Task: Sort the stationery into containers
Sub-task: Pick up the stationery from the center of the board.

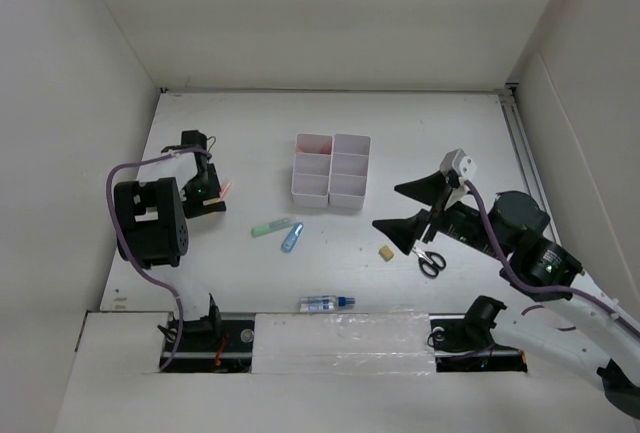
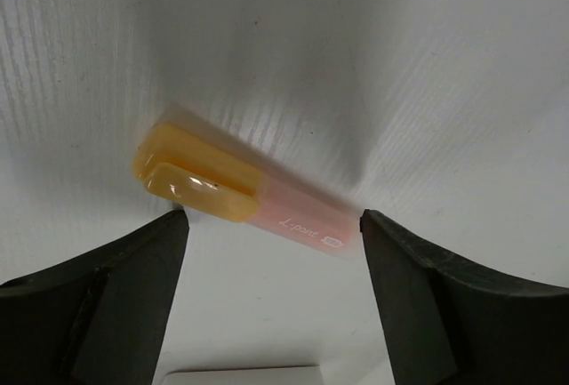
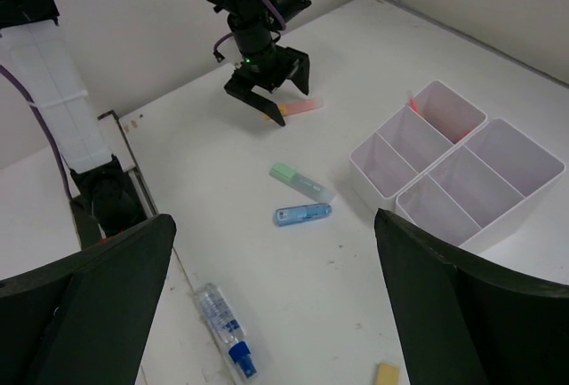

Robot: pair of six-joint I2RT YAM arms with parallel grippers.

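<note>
Watching the left wrist feed first. Target is a highlighter pen (image 2: 253,200): stubby, with a translucent orange cap and clip, a pale pink barrel, and small print and a tiny label near the tail. Its upper edge is a little blurred.

It lies flat on the table (image 1: 420,133), well to the left of the white organizer (image 1: 328,196), about level with its near row. My left gripper (image 2: 271,220) hangs right over it, fingers (image 2: 133,296) spread, nothing clamped. The pen sits in the gap, cap end just beside one fingertip and tail end just beside the other. I cannot tell whether either pad touches it.

Its long axis runs across the gap from finger to finger, somewhat skewed. On the top camera the pink tail sticks out of the gripper toward the organizer, and the cap points away from it.

My right gripper (image 1: 388,206) is off the organizer's near right corner, fingers spread wide, holding nothing.

Near side of the organizer: green marker (image 1: 270,227) with blue tube (image 1: 291,238) just beside it. The eraser cube (image 1: 384,252) and scissors (image 1: 430,261) lie further right.
</note>
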